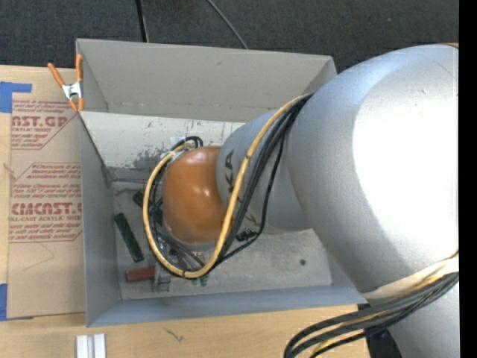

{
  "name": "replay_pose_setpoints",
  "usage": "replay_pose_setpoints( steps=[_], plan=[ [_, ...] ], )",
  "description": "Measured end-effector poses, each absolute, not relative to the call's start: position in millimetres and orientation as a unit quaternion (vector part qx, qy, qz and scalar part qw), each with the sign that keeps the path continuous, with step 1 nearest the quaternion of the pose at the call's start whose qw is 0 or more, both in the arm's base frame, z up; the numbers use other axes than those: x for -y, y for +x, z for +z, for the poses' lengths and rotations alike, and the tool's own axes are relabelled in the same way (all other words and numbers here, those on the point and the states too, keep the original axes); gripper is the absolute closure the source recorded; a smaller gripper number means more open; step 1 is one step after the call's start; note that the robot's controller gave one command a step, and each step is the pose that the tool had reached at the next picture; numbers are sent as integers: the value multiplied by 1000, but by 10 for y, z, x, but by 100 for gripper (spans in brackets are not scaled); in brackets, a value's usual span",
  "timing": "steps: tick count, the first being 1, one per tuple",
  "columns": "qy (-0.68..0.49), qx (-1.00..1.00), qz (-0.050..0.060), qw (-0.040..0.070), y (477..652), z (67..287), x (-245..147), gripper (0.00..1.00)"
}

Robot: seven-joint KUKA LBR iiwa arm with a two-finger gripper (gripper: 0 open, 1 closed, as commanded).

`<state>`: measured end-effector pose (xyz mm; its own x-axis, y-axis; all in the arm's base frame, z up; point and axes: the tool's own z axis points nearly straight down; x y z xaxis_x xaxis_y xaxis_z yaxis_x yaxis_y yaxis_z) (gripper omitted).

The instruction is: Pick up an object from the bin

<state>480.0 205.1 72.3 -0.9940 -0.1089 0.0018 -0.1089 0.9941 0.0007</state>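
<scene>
My gripper [177,260] reaches down near the bin's front left, mostly hidden under the arm's orange cover. Just left of it a small reddish-brown flat piece [140,274] lies on the floor by the front wall. A long dark green strip [128,237] lies slanted along the left wall, a short way from the gripper. A small dark piece [139,198] sits further back on the left.
The arm and its orange cover with looped cables hide the middle and right of the bin. The left wall and front wall stand close to the gripper. A bare stretch of grey floor shows at the front right.
</scene>
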Motion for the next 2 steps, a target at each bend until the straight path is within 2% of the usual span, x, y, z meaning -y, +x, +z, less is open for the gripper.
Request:
replay_pose_setpoints(
  steps=[2],
  plan=[
    [54, 999, -1, 0, 4802, 854, -2056, 100]
  ],
)
